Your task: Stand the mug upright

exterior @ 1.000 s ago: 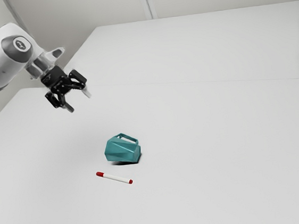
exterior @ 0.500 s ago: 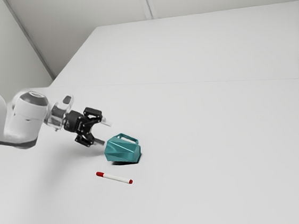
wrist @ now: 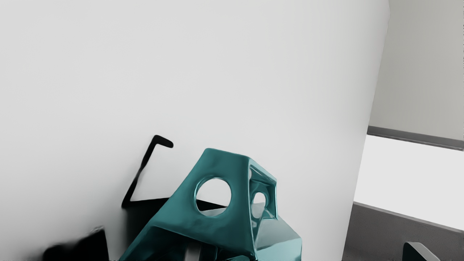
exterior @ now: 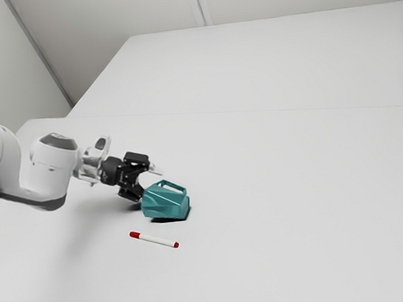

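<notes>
Our gripper [exterior: 151, 184] opened wide, just beside the teal mug [exterior: 165, 204], which lies on its side, a marker [exterior: 154, 239] near the mug.

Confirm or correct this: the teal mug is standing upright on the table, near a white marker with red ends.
The mug isn't upright. The exterior view shows the teal mug lying on its side. The rest holds: it is on the table, near a white marker with red ends.

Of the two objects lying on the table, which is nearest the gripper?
The teal mug, the one with a handle: it lies right at the gripper, while the white marker with red ends lies farther off.
</notes>
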Controlling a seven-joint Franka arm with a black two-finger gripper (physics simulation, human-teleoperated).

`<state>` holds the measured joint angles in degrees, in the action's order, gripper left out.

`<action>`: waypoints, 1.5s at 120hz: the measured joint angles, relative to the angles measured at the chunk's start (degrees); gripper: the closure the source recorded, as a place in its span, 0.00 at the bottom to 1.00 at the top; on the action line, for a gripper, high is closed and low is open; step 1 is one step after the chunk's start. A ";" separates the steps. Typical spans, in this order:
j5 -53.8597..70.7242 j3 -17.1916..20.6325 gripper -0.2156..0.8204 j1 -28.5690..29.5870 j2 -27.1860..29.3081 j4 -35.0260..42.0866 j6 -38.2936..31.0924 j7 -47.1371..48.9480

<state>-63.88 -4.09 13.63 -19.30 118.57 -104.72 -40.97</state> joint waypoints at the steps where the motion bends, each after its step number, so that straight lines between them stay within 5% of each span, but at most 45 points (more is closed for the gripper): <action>1: -0.02 0.03 0.21 0.00 0.04 0.16 0.05 -0.12; 20: -0.31 1.16 0.24 -0.01 0.54 1.32 0.53 -2.15; 44: -0.33 1.45 0.70 0.00 0.71 1.30 0.86 -3.85; 67: -0.30 1.45 0.88 0.08 0.94 1.33 1.27 -4.88; 110: 3.45 3.26 0.95 -0.01 6.29 -4.71 0.40 -5.43; 141: 44.45 6.21 0.96 -1.42 3.29 -26.09 -1.24 -0.06; 180: 67.36 6.56 0.97 -3.23 -1.63 -20.26 -16.63 11.05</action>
<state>3.48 2.47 10.40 -20.94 98.31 -121.35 -29.92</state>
